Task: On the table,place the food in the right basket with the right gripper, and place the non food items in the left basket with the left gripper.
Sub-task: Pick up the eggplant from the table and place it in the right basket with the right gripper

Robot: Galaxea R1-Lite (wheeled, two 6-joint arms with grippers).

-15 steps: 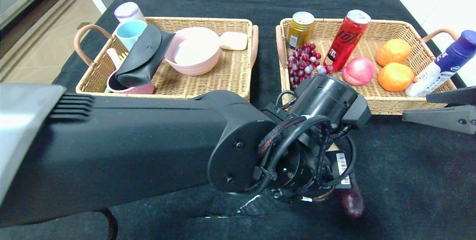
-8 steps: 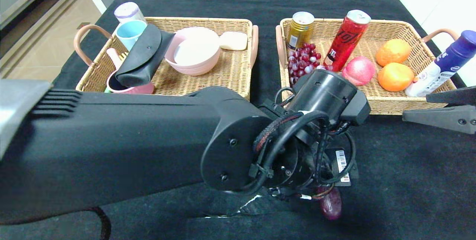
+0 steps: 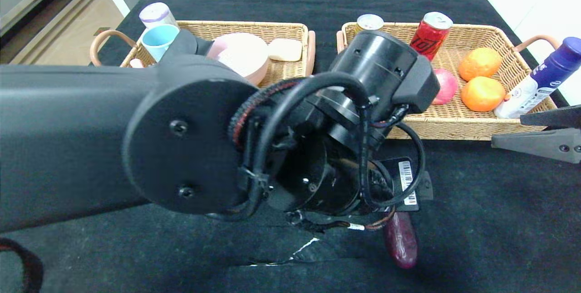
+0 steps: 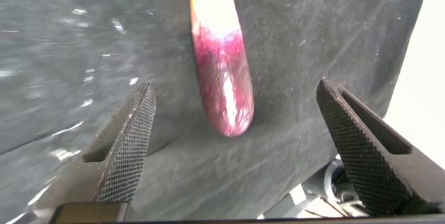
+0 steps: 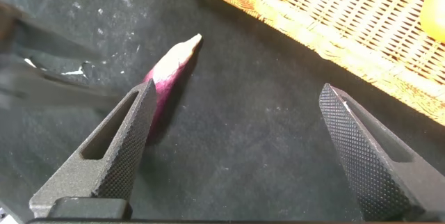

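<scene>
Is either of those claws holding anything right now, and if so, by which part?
Nothing is held. The left gripper hangs with jaws wide above the purple eggplant lying on the cloth; the right gripper is open too, off to the side.

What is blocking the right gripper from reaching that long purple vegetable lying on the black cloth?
The left gripper hangs directly over the long purple vegetable, with its bulky black arm above it. The right gripper, waiting beside the right wicker basket, would meet that arm first.
</scene>
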